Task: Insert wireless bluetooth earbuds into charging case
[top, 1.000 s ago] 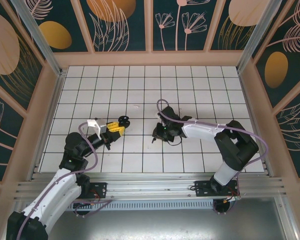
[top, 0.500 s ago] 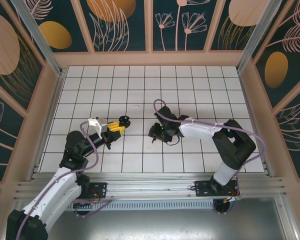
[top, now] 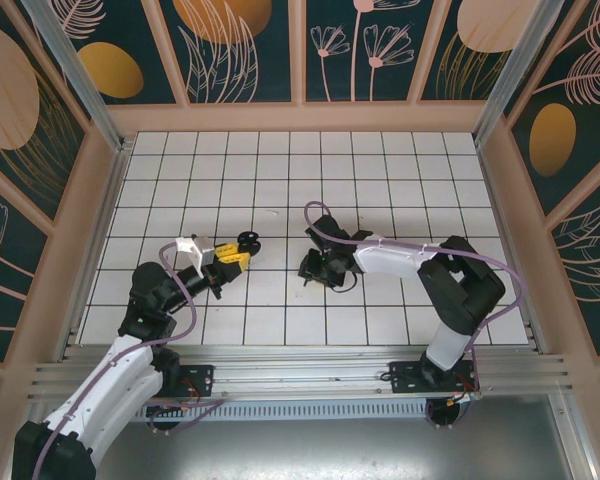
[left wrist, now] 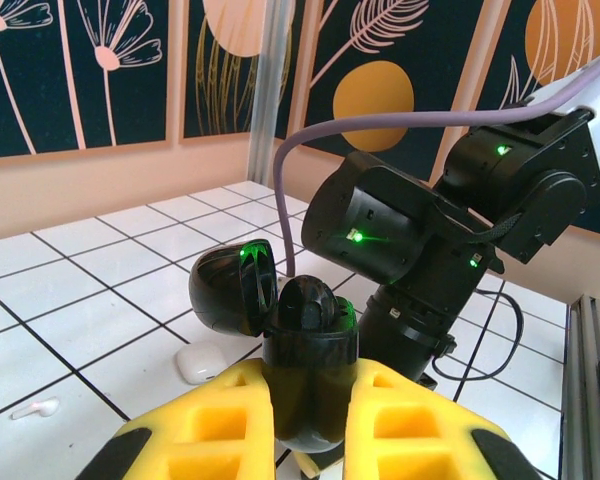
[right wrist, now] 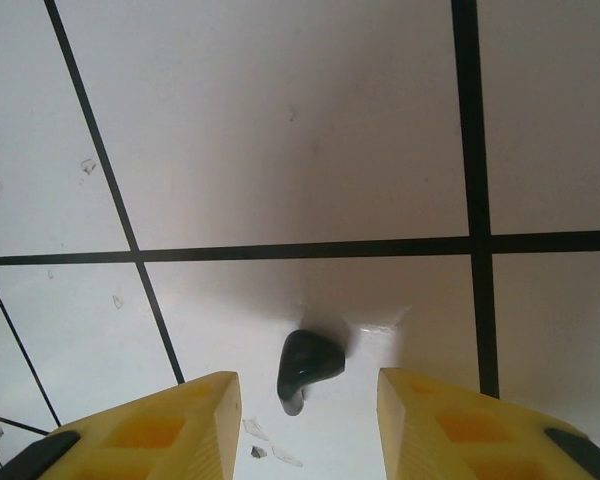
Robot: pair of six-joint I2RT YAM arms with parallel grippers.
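While your left gripper [left wrist: 309, 405] clamps the open-lidded charging case [left wrist: 302, 345], your right gripper [right wrist: 305, 392] gapes around a black earbud [right wrist: 311, 364] on the tile [right wrist: 280, 130] (untouched, well right of the case): lower, then pinch.

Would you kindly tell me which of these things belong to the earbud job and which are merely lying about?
Belonging to the job:
- the open charging case, gripped by the left pincer
- the black earbud, lying on a tile between the fingers of the open right pincer

Lying about:
- the white lump on the tiles
- the white scrap near it
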